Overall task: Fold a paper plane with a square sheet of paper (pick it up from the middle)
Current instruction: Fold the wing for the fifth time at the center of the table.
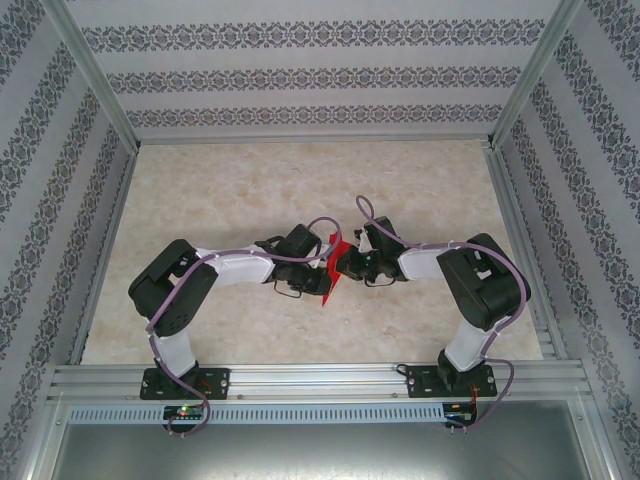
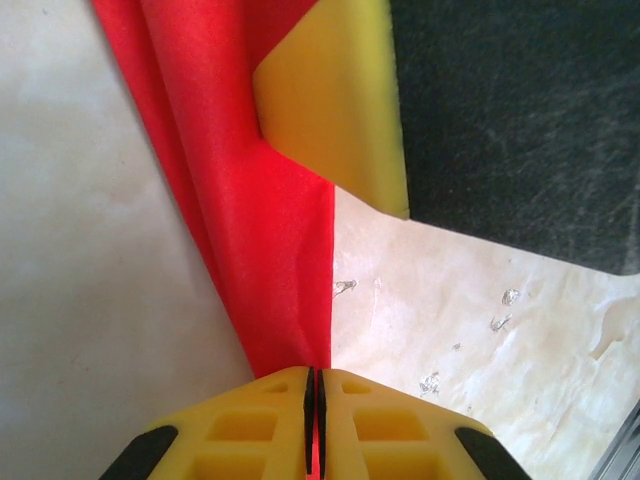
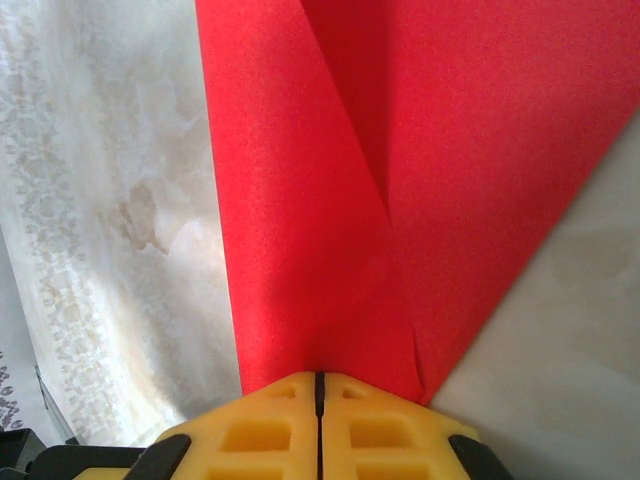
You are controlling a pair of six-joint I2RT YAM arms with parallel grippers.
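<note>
The square sheet of paper [image 1: 335, 262], bright red and folded into a narrower creased shape, lies on the table's middle between both grippers. My left gripper [image 1: 324, 274] comes at it from the left. In the left wrist view the left gripper [image 2: 315, 385] is shut on the paper [image 2: 265, 220], which runs straight into the jaws. My right gripper [image 1: 347, 262] meets it from the right, and its yellow fingers [image 2: 340, 110] grip the paper's far end. In the right wrist view the right gripper [image 3: 320, 385] is shut on layered red paper [image 3: 400, 180]. Whether it has a paper plane's shape I cannot tell.
The beige marbled table top [image 1: 250, 190] lies open behind and to both sides of the arms. Patterned walls [image 1: 300, 75] and aluminium posts [image 1: 95, 75] close in the back and sides. A metal rail [image 1: 320, 380] runs along the near edge.
</note>
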